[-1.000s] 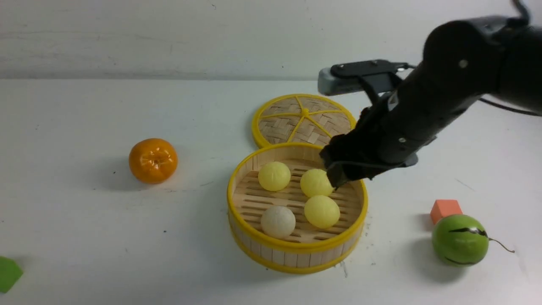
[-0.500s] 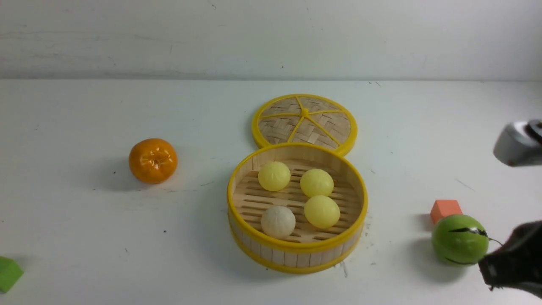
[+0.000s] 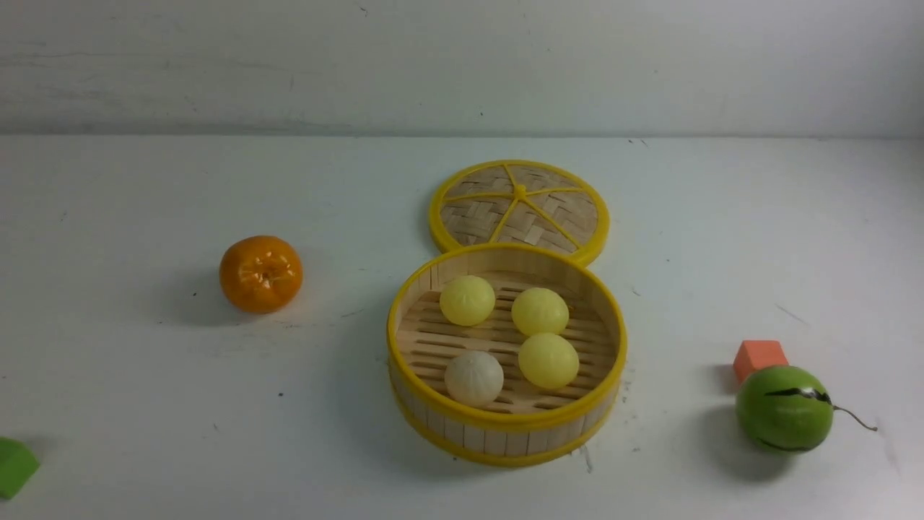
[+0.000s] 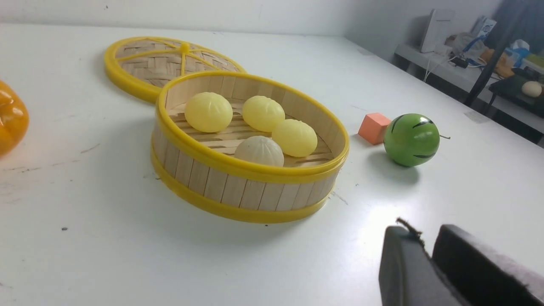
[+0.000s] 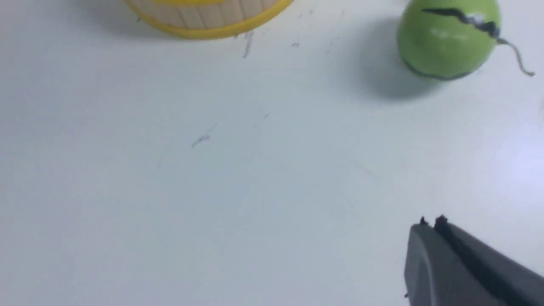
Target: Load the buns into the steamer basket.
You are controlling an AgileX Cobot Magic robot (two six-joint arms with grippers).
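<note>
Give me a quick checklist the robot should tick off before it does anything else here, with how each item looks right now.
1. All four buns inside the steamer basket: ok.
2. No bun on the table: ok, none visible.
3. Right gripper empty and shut: ok.
4. Left gripper empty: ok; its fingers stand close, whether fully shut: cannot tell.
5. Both arms clear of the basket: ok.
6. Lid lies flat behind the basket, touching or not: cannot tell.
</note>
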